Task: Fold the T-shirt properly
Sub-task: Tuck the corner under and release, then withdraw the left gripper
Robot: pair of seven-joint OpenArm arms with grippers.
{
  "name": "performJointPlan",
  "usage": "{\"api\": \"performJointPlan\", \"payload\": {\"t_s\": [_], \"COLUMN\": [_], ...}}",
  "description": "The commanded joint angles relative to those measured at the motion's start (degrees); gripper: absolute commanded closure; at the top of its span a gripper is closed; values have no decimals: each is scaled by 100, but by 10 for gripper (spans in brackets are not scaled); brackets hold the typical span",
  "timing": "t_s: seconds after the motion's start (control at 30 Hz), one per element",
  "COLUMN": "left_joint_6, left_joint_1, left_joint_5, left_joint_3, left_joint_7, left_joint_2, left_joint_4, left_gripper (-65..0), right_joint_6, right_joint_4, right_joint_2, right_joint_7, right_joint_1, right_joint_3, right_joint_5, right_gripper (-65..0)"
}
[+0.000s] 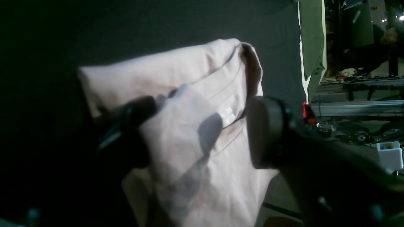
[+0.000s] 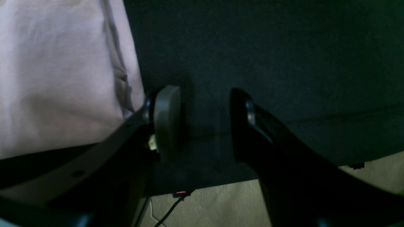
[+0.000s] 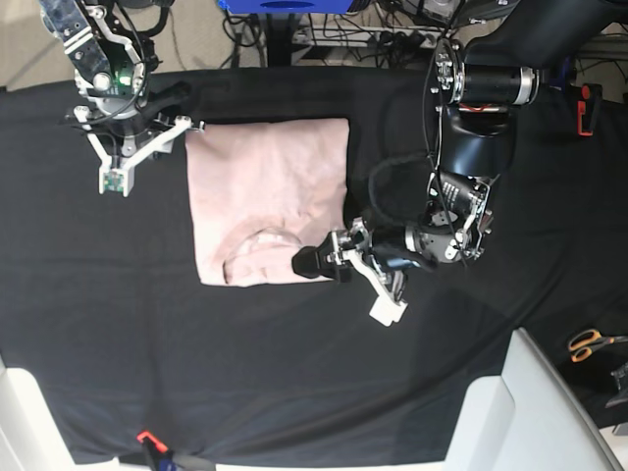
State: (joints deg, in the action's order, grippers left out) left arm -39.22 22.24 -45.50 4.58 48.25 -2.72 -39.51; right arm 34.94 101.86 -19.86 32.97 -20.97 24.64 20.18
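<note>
The pale pink T-shirt (image 3: 267, 191) lies folded into a rough rectangle on the black table cloth (image 3: 294, 373), collar (image 3: 257, 241) toward the near edge. My left gripper (image 3: 329, 253) is at the shirt's near right corner. In the left wrist view its jaws (image 1: 202, 126) stand wide open, with a loose fold of the T-shirt (image 1: 189, 151) between them and over the left finger (image 1: 139, 110). My right gripper (image 3: 183, 113) is open and empty beside the shirt's far left corner. In the right wrist view it (image 2: 205, 126) hovers over bare black cloth, with the T-shirt's edge (image 2: 63, 72) to its left.
Orange-handled scissors (image 3: 589, 341) lie at the right edge. A white surface (image 3: 500, 412) juts in at the bottom right. A red clip (image 3: 147, 439) sits at the front edge. Cables and equipment (image 3: 392, 25) crowd the floor behind the table.
</note>
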Motion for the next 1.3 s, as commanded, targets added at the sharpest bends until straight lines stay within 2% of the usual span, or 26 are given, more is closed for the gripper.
{"api": "performJointPlan", "payload": {"t_s": [0.0, 0.17, 0.27, 0.37, 0.53, 0.8, 1.0, 1.27], "left_joint_6": [-78, -78, -78, 76, 76, 76, 76, 129], "left_joint_1": [163, 163, 163, 163, 163, 295, 330, 383], "left_joint_5": [-132, -123, -53, 229, 317, 378, 1143, 1169], "left_joint_3": [30, -40, -67, -234, -392, -410, -612, -577], "left_joint_7": [-82, -355, -486, -680, -847, -1040, -1058, -1058], "left_joint_2": [4, -5, -5, 22, 22, -14, 127, 118], "left_joint_4": [-80, -89, -80, -80, -80, -98, -80, -89], "left_gripper": [-351, -178, -120, -82, 0, 0, 0, 0], "right_joint_6": [18, 18, 18, 18, 18, 18, 18, 18], "right_joint_4": [95, 95, 95, 95, 95, 95, 95, 86], "right_joint_2": [-41, -6, 12, 12, 12, 21, 3, 3], "right_joint_7": [-84, -84, -84, -84, -84, -84, -84, -84], "right_joint_1": [9, 9, 9, 9, 18, 27, 27, 80], "right_joint_3": [-16, -16, -7, -7, -7, -7, -7, -7], "right_joint_5": [-62, -62, -62, -62, -62, -62, -62, -62], "right_gripper": [-251, -251, -251, -251, -251, -251, -251, -251]}}
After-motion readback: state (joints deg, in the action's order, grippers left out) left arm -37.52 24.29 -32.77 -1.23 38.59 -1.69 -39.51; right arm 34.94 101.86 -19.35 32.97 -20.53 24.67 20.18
